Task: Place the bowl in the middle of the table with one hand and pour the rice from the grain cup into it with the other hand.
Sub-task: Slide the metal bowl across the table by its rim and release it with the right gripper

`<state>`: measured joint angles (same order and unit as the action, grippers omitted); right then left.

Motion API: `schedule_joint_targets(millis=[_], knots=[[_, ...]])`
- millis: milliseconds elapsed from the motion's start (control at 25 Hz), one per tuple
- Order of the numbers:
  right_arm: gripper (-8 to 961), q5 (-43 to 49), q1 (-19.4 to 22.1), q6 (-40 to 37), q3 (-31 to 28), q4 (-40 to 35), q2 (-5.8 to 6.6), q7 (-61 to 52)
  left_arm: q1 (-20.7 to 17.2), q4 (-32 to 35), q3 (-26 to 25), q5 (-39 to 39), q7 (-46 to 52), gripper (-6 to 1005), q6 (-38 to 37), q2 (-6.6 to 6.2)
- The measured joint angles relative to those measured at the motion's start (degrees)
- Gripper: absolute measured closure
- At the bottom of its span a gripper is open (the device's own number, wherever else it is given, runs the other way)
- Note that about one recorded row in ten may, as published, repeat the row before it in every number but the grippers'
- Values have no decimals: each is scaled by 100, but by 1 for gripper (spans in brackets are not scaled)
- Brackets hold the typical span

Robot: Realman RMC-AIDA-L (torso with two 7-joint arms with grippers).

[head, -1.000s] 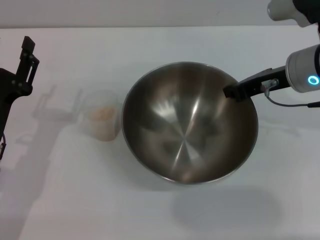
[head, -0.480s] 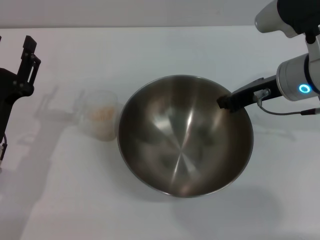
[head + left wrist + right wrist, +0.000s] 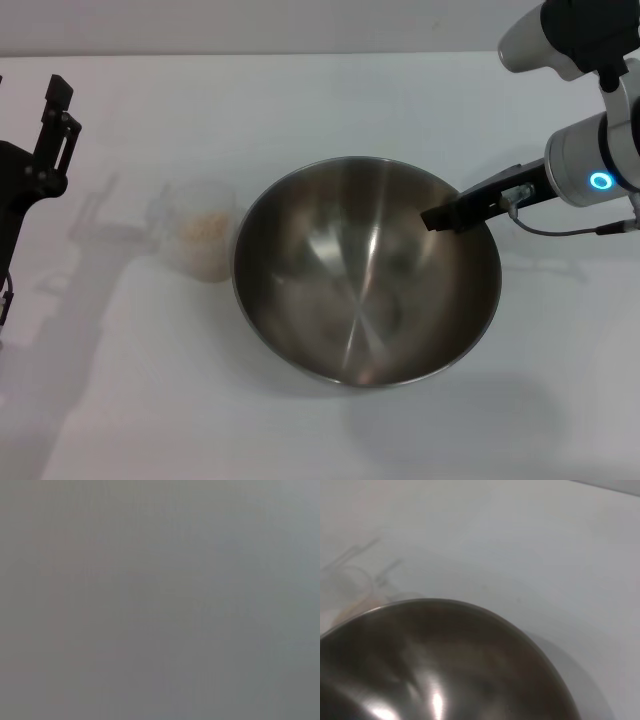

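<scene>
From the head view, the bowl (image 3: 366, 270) sits on the white counter (image 3: 300, 100), near the middle and a little toward the robot's right. Its brushed steel inside catches the light, and no grains show within it. The right gripper (image 3: 438, 217) reaches in from the right edge of the view, its dark fingers opening at the bowl's rim at the right side; a blue ring glows on the arm behind it. Just beside the bowl on its left stands the grain cup (image 3: 203, 240), upright and clear, nearly touching the bowl's wall; whether they actually touch cannot be told. The rice (image 3: 204, 226) lies inside the cup as a pale beige heap. The left gripper (image 3: 55, 125) hangs at the far left edge, well apart from the cup and above the counter; whether its fingers are open or closed cannot be told from here.

The left wrist view gives only an even grey field with nothing to make out.

In the right wrist view, the bowl (image 3: 445, 670) fills the lower half, its curved rim running across and its shiny inside facing the camera. Beyond the rim, the grain cup (image 3: 355, 587) shows faintly against the counter (image 3: 530, 545), with a hint of the rice (image 3: 350, 611) just at the bowl's edge. The arm's own fingers are not seen in this view.
</scene>
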<state>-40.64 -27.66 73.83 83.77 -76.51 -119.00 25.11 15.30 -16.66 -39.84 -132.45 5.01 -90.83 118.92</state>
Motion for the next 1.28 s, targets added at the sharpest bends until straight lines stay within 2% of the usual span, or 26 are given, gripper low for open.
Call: schedule_joint_targets(millis=[520, 720, 840, 1040, 1200, 1280], knots=[[519, 442, 134, 35, 13, -1102, 0, -17, -116, 9, 3, 1, 0, 355, -166, 0], [446, 808, 236, -402, 185, -1637, -11, 15, -147, 28, 3, 0, 0, 358, -185, 0], [442, 1157, 495, -1150, 517, -1910, -18, 71, -157, 32, 3, 0, 0, 360, -181, 5], [435, 2049, 1041, -2990, 1403, -2031, -45, 105, -163, 32, 3, 0, 0, 363, -164, 8], [430, 2723, 1534, -5006, 2072, -1740, -72, 55, -170, 32, 3, -1, 2, 366, -145, 9], [427, 2870, 1793, -6275, 2312, -1448, -73, 52, -170, 32, 3, -1, 2, 368, -142, 7]])
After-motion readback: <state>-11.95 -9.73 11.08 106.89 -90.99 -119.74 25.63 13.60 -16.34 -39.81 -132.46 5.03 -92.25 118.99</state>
